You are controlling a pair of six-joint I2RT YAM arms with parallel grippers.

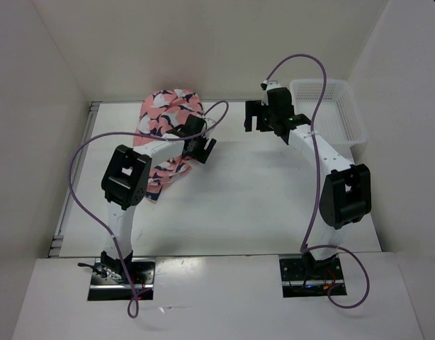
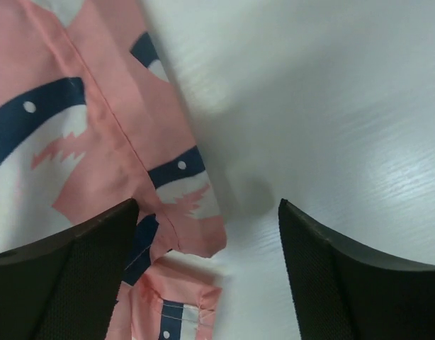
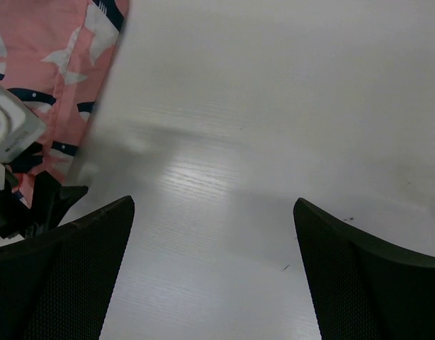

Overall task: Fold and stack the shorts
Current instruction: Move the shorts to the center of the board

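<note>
The salmon-pink shorts (image 1: 166,112) with navy and white bird shapes lie bunched at the back left of the table (image 1: 260,198), partly hidden under my left arm. My left gripper (image 1: 200,146) hangs low at their right edge. In the left wrist view the left gripper (image 2: 209,207) is open, and a hemmed corner of the shorts (image 2: 97,142) lies between the fingers, next to the left one. My right gripper (image 1: 256,117) is open over bare table, to the right of the shorts. In its own view the right gripper (image 3: 214,202) has nothing between its fingers, with the shorts (image 3: 47,64) at the upper left.
A white plastic mesh basket (image 1: 343,122) stands at the back right corner. White walls close in the table at the back and both sides. Purple cables loop above both arms.
</note>
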